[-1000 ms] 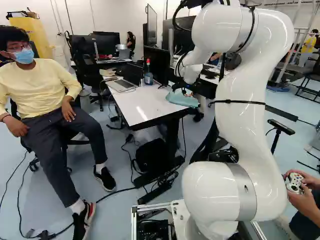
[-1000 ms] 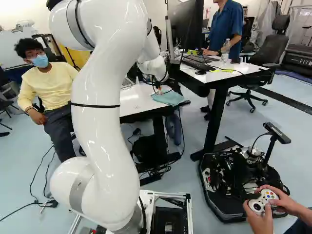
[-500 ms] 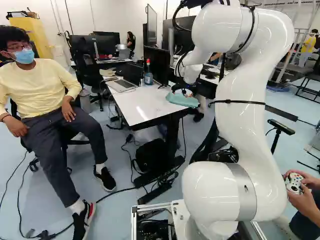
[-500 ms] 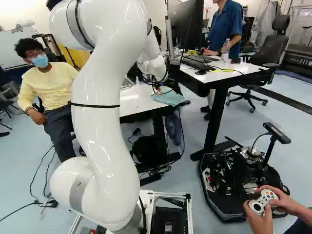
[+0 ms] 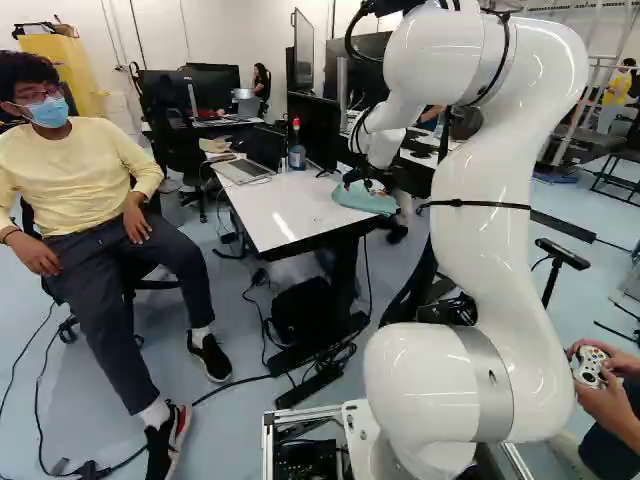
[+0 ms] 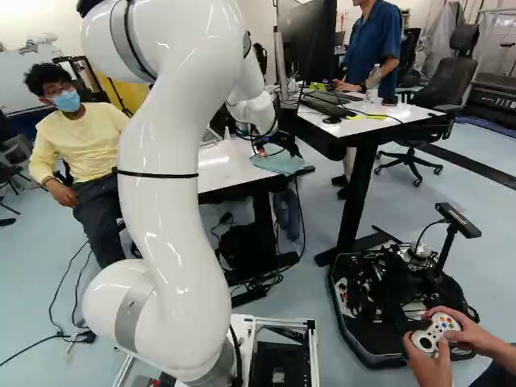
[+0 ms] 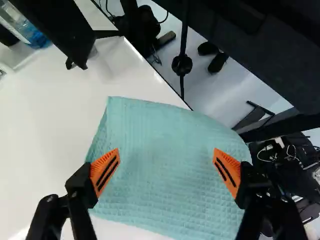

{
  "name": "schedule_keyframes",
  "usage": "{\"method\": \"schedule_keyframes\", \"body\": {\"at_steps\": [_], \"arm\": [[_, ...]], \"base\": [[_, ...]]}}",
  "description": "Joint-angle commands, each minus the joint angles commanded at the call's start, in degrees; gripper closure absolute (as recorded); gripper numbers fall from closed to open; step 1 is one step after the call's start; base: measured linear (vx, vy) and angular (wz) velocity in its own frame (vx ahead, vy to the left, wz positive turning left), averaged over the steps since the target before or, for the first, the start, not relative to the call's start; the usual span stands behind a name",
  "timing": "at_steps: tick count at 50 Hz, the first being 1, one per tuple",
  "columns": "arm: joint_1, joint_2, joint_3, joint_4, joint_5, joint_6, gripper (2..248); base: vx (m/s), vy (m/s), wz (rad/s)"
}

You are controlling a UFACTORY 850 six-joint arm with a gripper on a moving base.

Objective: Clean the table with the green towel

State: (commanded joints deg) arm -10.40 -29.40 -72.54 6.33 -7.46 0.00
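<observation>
The gripper (image 5: 368,180) hangs low over the far right end of the white table (image 5: 278,212) in the left base view. Beneath it the green towel (image 5: 364,198) lies spread out, one side along the table's edge. In the wrist view the gripper (image 7: 166,172) stands wide open, its two orange pads apart above opposite sides of the towel (image 7: 165,145), with nothing gripped. Whether the fingertips touch the cloth, I cannot tell.
On the table stand a laptop (image 5: 242,170), a blue bottle (image 5: 297,150) and a black monitor (image 5: 314,130). A second desk (image 6: 363,122) stands close to the right of the towel. A person sits beside the table's left side.
The gripper has turned slightly and lowered a little over the towel. Base, table and towel have kept their places.
</observation>
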Motion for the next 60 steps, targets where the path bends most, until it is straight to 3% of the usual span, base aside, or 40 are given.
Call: {"method": "schedule_keyframes", "body": {"at_steps": [16,40,60], "arm": [[0.00,0.00,0.00,-1.64,-0.75,0.00,3],[0.00,0.00,0.00,-7.68,-0.77,0.00,3],[0.00,0.00,0.00,-7.15,-2.38,0.00,3]], "base": [[0.000,0.000,0.000],[0.000,0.000,0.000],[0.000,0.000,0.000]]}}
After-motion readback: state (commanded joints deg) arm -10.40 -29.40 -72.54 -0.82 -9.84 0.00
